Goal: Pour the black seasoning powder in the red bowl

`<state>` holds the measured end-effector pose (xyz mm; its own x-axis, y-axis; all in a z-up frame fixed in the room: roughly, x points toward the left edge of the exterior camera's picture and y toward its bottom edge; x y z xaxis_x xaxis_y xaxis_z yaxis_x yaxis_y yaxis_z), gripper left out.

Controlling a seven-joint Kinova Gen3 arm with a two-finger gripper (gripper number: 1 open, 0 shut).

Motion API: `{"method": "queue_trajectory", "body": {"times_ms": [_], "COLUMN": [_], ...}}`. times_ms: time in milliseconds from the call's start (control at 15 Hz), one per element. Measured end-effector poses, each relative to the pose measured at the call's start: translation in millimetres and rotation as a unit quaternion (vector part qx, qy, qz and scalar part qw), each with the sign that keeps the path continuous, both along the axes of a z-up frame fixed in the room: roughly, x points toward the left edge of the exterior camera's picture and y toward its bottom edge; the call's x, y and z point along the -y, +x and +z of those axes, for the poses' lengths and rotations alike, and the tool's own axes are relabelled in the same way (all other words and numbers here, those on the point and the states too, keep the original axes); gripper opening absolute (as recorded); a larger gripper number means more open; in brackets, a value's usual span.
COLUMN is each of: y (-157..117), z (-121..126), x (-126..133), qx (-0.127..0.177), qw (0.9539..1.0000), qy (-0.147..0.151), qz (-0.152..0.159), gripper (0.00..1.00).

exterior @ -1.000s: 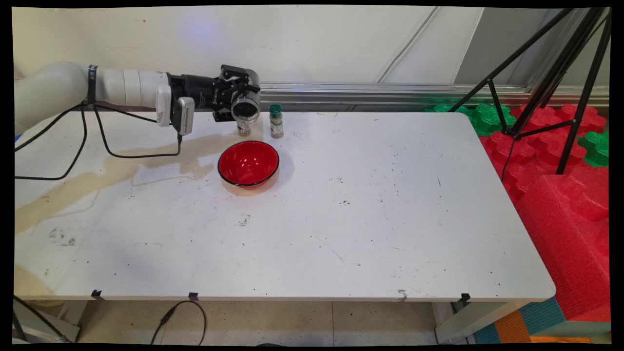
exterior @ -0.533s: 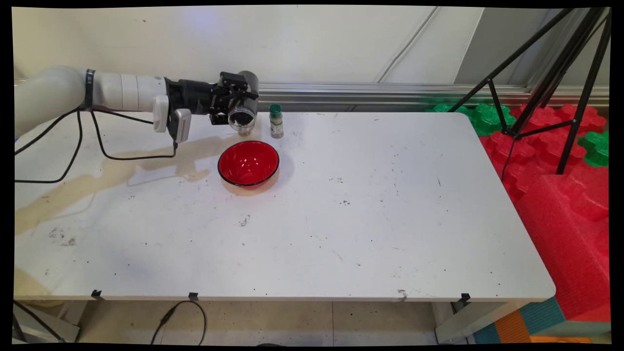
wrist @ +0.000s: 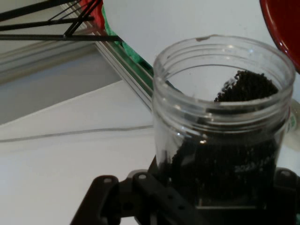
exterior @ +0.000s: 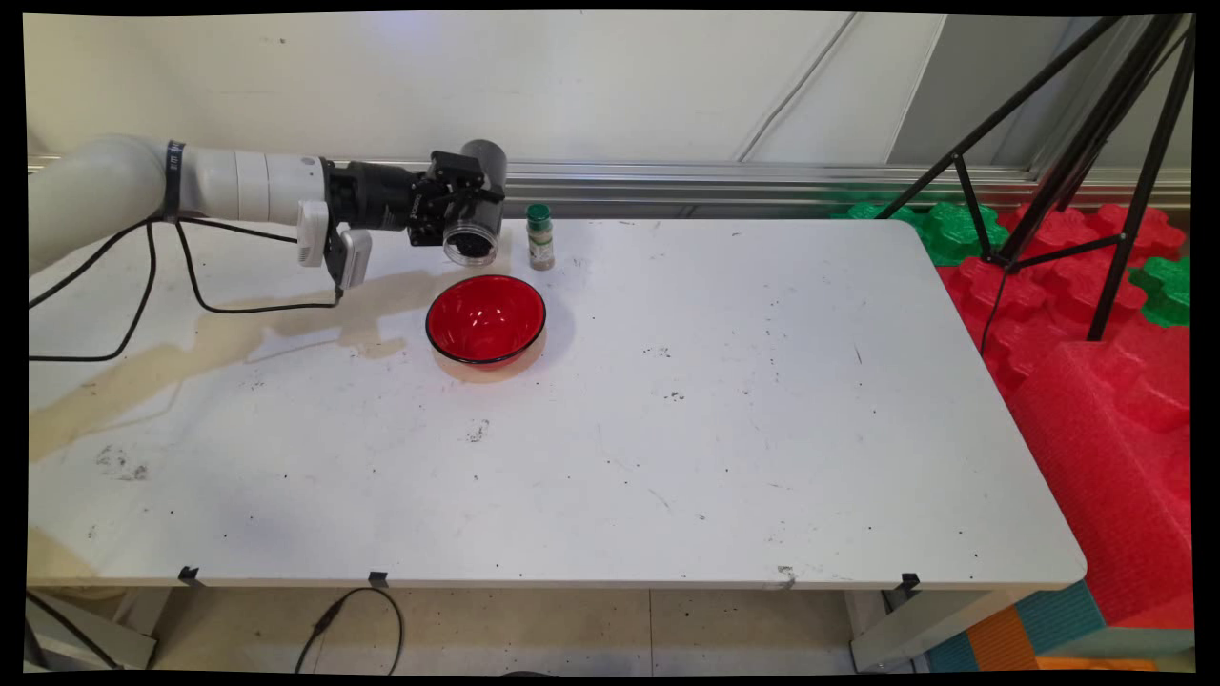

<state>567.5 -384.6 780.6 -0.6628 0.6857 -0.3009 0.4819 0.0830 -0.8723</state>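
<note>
- Gripper [exterior: 456,211] is clamped on a clear, lidless jar [exterior: 472,241] of dark granules, seen tilted with its mouth toward the camera in the main view.
- Jar is held off the table, just behind the red bowl [exterior: 485,320]; contents are banked against one wall in the hand view [wrist: 225,140].
- Bowl rim shows at the hand view's upper right [wrist: 281,26]; the bowl looks empty.
- Green-capped spice bottle [exterior: 539,237] stands upright just right of the jar, untouched.
- White table [exterior: 724,429] is scuffed, with the arm's tan shadow at left.
</note>
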Motion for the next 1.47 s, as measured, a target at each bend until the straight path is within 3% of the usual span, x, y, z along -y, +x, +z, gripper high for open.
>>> {"method": "queue_trajectory", "body": {"times_ms": [933,1467], "y": [-4.3,-5.9], "z": [-0.4,0.7], "x": [-3.8,-4.9], "qx": [0.065,0.085], "qw": [0.9955,0.992], "qy": [-0.061,-0.084], "qz": [-0.03,-0.04], "gripper": [0.0,0.0]}}
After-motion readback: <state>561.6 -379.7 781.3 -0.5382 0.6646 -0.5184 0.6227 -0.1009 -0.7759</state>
